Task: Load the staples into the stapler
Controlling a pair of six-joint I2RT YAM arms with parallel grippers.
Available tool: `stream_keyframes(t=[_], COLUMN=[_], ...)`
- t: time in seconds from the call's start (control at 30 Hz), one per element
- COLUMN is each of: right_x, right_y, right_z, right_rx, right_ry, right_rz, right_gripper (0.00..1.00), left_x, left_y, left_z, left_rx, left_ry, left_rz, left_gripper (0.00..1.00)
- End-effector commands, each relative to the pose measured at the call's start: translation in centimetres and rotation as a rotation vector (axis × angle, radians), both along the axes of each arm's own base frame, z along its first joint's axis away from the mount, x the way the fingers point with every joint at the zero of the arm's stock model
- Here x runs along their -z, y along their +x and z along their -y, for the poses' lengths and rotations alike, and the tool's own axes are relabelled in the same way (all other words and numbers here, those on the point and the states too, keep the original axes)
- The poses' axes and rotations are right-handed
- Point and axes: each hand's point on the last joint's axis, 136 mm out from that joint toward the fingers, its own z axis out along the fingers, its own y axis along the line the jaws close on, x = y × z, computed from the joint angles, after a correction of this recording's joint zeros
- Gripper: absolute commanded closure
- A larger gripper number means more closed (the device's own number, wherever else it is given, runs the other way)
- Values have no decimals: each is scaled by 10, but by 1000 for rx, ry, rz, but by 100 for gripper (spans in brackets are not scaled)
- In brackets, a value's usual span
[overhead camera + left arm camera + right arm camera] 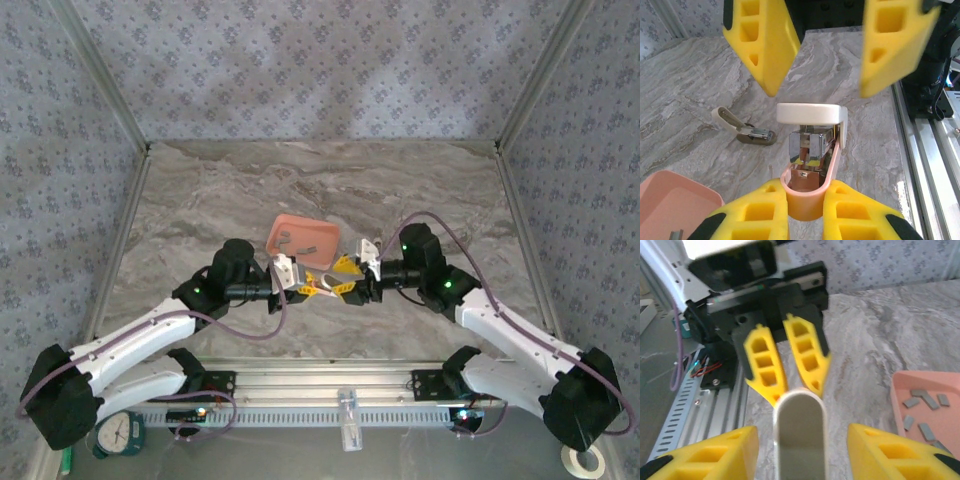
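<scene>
The stapler (812, 150) is up off the table (700, 85), right in the middle of the top view where the two arms meet. In the left wrist view its long axis runs from the bottom of the frame up toward the centre. The rounded pink end sits lowest and the white top is at the far end, lifted clear so the grey metal channel is exposed underneath.

The left gripper (806, 190) is clamped on that pink end, one yellow finger on each side. The right gripper (820, 92) comes in from the opposite side with its fingers spread well apart. In the right wrist view the white top sits between them with a gap on both sides, so it's not gripping anything.

The staples (920, 405) are short grey strips lying loose in the pink tray (900, 390), mid-right edge of the right wrist view. In the top view the tray is just behind the grippers.

There's also a small cream-and-metal gadget (742, 129) lying on the table behind the stapler. Can't tell what it is.
</scene>
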Motion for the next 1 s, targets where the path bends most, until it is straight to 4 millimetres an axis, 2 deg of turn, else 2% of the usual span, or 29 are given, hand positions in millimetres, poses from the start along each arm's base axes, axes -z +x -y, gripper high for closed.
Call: stream_keyframes(t=[0.0,0.3,0.37,0.43,0.6,0.77,0.97], right_x=[-8,-4,-3,-3,-1,0,13], right_y=[-5,3,4,3,10,16,24], right_z=[-8,-22,-24,-25,-15,1,17], right_rx=[-30,-51,-62,-67,-10,51,122], right_ry=[-13,-44,-49,-54,-54,-15,-18], right_rz=[10,-8,-18,-22,-17,-17,-58], right_gripper=[46,47,49,56,73,77,80], left_x=[-1,-3,-4,-5,-2,-5,-7], left_y=[0,-3,-3,-3,-2,-3,-2], left_z=[0,0,0,0,-1,-1,-2], left_rx=[10,21,22,22,15,15,10], left_ry=[8,-4,-5,-7,3,-2,2], left_rz=[16,20,22,25,20,25,20], left_gripper=[97,97,98,98,98,99,99])
